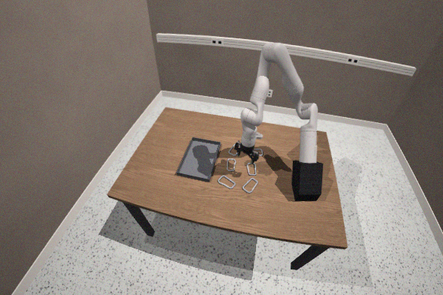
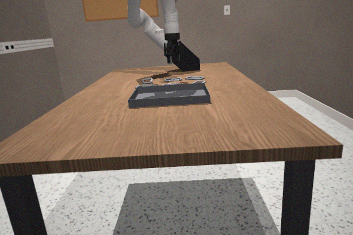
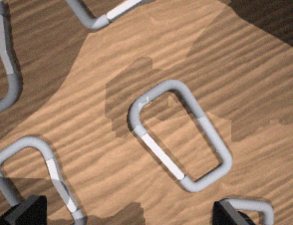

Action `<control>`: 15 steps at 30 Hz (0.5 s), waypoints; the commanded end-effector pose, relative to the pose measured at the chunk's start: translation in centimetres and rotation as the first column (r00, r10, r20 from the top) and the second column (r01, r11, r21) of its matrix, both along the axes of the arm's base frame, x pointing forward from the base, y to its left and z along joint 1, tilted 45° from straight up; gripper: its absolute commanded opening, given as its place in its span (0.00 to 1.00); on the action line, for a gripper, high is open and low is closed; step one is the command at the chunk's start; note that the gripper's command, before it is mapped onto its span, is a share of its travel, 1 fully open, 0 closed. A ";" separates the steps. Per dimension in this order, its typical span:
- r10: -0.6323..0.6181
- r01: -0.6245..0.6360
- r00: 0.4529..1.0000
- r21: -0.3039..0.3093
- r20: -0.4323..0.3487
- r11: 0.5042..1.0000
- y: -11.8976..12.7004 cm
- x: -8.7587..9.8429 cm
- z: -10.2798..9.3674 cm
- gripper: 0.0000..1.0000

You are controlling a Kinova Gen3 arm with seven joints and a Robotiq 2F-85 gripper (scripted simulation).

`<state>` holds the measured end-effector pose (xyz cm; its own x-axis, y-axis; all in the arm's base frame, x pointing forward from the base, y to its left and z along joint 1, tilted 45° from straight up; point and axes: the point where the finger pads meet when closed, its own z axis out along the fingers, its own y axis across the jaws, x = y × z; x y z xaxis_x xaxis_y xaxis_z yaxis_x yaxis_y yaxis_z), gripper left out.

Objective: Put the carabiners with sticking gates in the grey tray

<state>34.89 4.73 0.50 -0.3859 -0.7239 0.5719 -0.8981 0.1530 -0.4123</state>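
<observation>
Several grey metal carabiners lie flat on the wooden table, to the right of the grey tray (image 1: pixel 199 159), which holds nothing. They include one (image 1: pixel 231 164) near the tray and one (image 1: pixel 251 169) further right. My gripper (image 1: pixel 246 155) hangs open and empty a little above the far end of the group. In the wrist view one carabiner (image 3: pixel 179 135) lies in the middle, its lighter gate in line with the frame. Parts of others show at the top (image 3: pixel 117 7), left (image 3: pixel 7 75), bottom left (image 3: pixel 45 174) and bottom right (image 3: pixel 249 209). The dark fingertips stand wide apart at the bottom edge.
The arm's black base block (image 1: pixel 307 181) stands on the table right of the carabiners. In the exterior view the tray (image 2: pixel 169 95) lies in front of the carabiners (image 2: pixel 173 79), with the gripper (image 2: pixel 172 57) above and behind them.
</observation>
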 end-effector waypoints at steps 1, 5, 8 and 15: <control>-0.001 0.001 1.000 0.005 0.002 1.000 0.1 0.1 0.1 1.00; 0.028 -0.028 0.999 -0.005 -0.025 1.000 -2.9 2.9 4.3 1.00; 0.028 -0.028 0.999 -0.005 -0.025 1.000 -2.9 2.9 4.3 1.00; 0.028 -0.028 0.999 -0.005 -0.025 1.000 -2.9 2.9 4.3 1.00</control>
<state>37.69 1.76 4.64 -0.3455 -0.7277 0.5925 -0.9143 0.1188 -0.3873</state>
